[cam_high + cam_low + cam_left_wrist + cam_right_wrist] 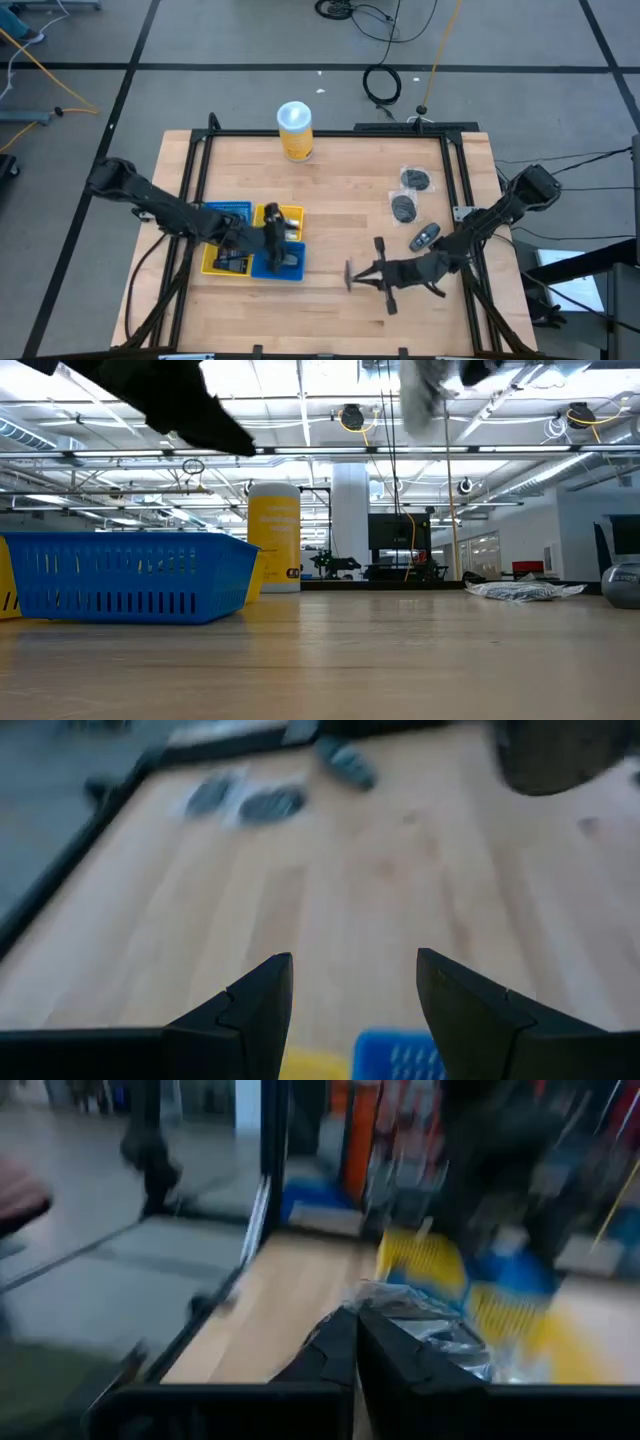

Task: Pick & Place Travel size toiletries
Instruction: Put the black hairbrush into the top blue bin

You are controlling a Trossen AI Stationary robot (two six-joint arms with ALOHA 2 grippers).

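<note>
Blurring right wrist view; wrapped toiletry (440,1330) behind jaws.

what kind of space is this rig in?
Probably an open-plan lab or industrial workspace: exposed ceiling ducts and pipes in the low view, a grey floor with loose cables, and glass-walled bays behind the table.

High view looks straight down on the whole counter (340,215); low view sits at counter height, facing level into the room. Both share the yellow canister (295,131), toward 12 o'clock overhead. Wrist views look close along the counter.
</note>
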